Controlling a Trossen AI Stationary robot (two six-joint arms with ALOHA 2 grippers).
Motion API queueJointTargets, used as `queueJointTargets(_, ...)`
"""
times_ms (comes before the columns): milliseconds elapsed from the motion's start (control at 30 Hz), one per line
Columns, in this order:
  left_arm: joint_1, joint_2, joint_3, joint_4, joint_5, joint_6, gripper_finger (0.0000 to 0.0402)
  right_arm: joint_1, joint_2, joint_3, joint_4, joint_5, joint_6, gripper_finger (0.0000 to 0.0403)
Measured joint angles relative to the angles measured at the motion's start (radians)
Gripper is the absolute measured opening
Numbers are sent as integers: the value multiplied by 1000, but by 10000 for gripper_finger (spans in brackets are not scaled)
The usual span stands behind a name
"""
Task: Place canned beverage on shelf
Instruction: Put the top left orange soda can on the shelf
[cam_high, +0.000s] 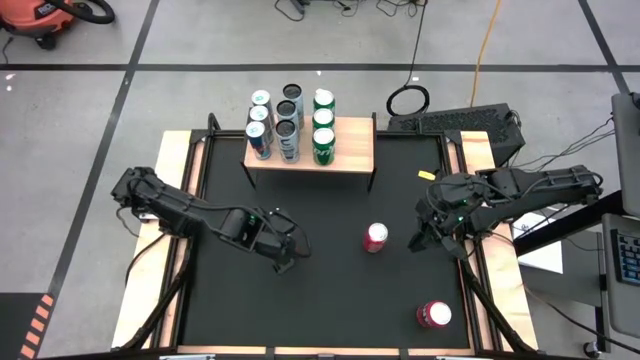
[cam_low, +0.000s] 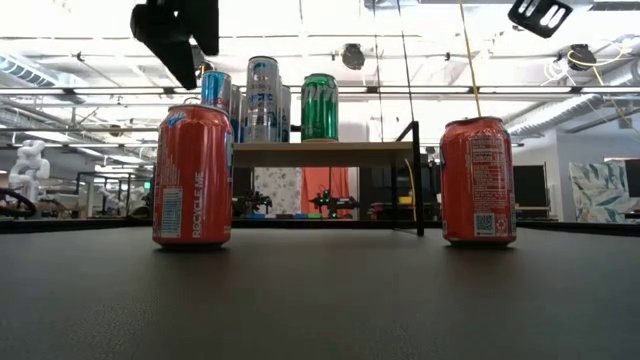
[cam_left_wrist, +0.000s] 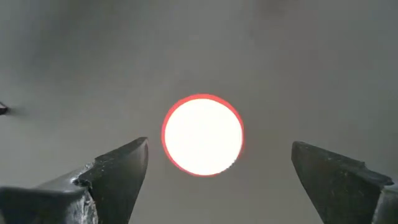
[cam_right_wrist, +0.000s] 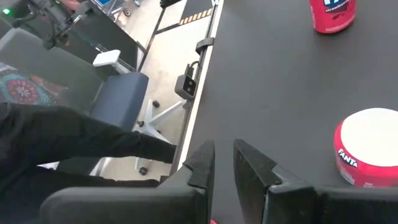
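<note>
Three red cans stand upright on the black table, one (cam_high: 375, 237) right of centre, one (cam_high: 433, 315) near the front right corner and one under my left gripper. The shelf (cam_high: 350, 150), a light-wood board on black legs at the far edge, carries several upright cans (cam_high: 288, 120). My left gripper (cam_high: 285, 258) hovers open above the table, left of the centre can. Its wrist view looks down on a red can's top (cam_left_wrist: 202, 134), which shows between the two fingers and well below them. My right gripper (cam_high: 420, 240) is shut beside the centre can (cam_right_wrist: 367, 146), on its right, touching nothing.
In the low view one red can (cam_low: 192, 175) stands left of the shelf (cam_low: 320, 150) and another red can (cam_low: 478, 180) right of it. A keyboard (cam_high: 455, 120) lies beyond the far right corner. A chair (cam_right_wrist: 118, 99) stands past the table's front edge. Bare tabletop (cam_high: 260, 310) lies at the near left.
</note>
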Motion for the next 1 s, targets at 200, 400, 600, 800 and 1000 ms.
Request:
queueJointTargets(200, 21, 0, -32, 37, -9, 38, 396, 0, 0, 0, 0, -2, 0, 38)
queueJointTargets(400, 27, 1, -84, 93, 29, 84, 396, 0, 0, 0, 0, -3, -4, 38)
queueJointTargets(600, 29, 1, -109, 92, 35, 107, 396, 0, 0, 0, -1, -3, -4, 38)
queueJointTargets(800, 34, 2, -162, 146, 70, 107, 396, 0, 0, 0, -3, 24, -8, 38)
queueJointTargets(1000, 57, 2, -201, 187, 70, 106, 396, 0, 0, 0, -3, 26, -7, 38)
